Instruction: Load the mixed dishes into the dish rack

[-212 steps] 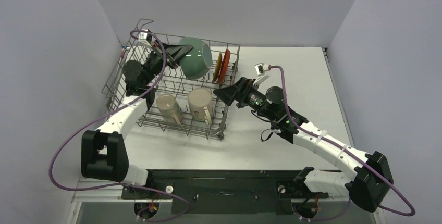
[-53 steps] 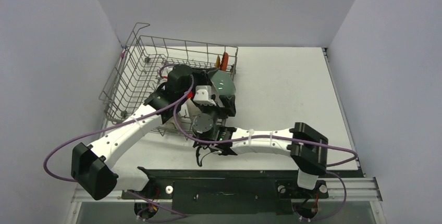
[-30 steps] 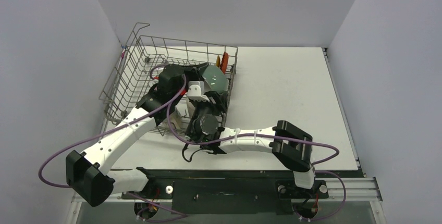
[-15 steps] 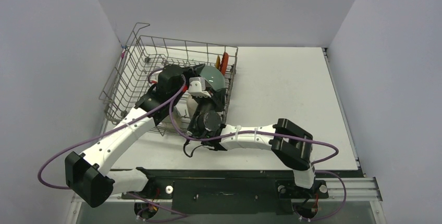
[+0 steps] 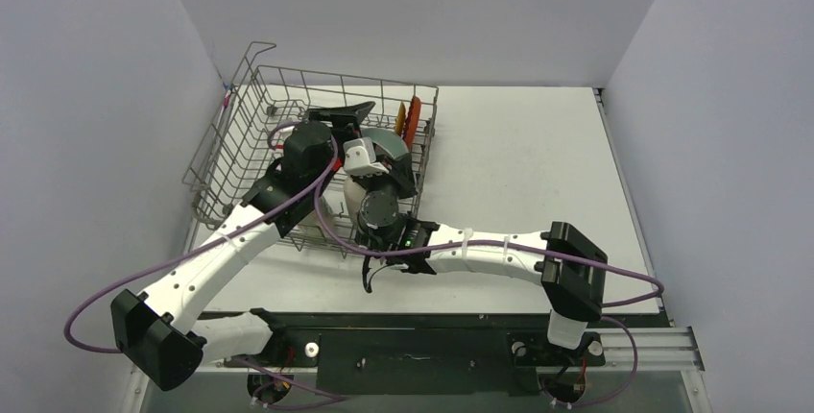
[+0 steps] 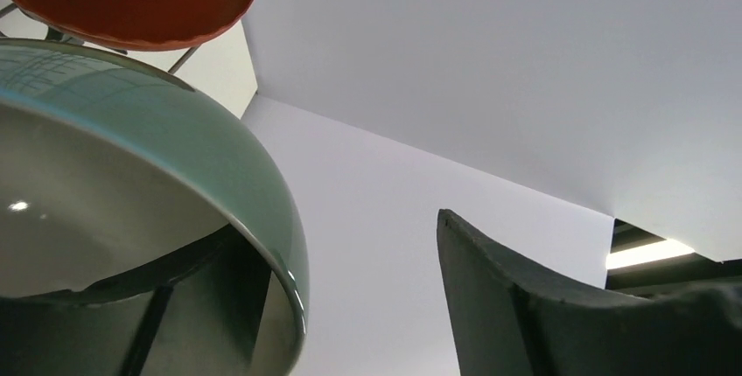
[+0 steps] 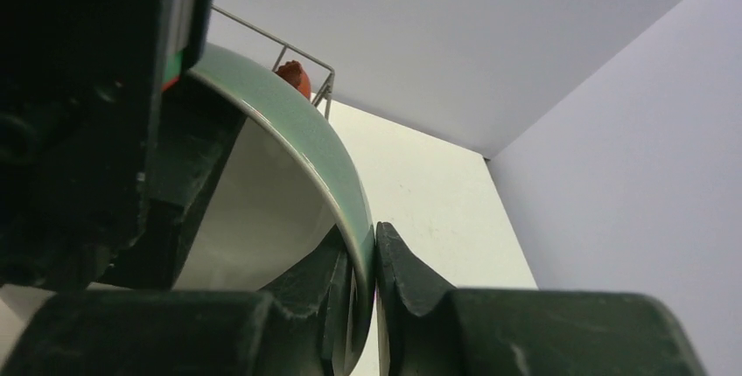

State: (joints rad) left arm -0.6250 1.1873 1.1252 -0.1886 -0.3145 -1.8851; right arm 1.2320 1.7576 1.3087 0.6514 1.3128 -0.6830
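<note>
The bowl (image 5: 397,143), green outside and white inside, stands tilted on edge over the right end of the grey wire dish rack (image 5: 240,134). My right gripper (image 7: 368,254) is shut on the bowl's (image 7: 262,192) rim from below, one finger inside and one outside. My left gripper (image 6: 350,254) is open: one finger lies inside the bowl (image 6: 175,157), while the other of its fingers (image 6: 525,306) stands apart from the rim. The red plate (image 5: 414,110) and yellow saucer (image 5: 400,111) stand upright behind the bowl. A cream mug (image 5: 347,197) shows partly under the arms.
Both wrists are above the open wire rack. The right arm (image 5: 480,250) reaches in over the rack's near right corner. The white table (image 5: 518,163) lies to the right of the rack, and grey walls close in the back and sides.
My left gripper has opened and let go of the bowl's rim, drawing back slightly. My right gripper closed on the bowl's rim and keeps hold of it.
</note>
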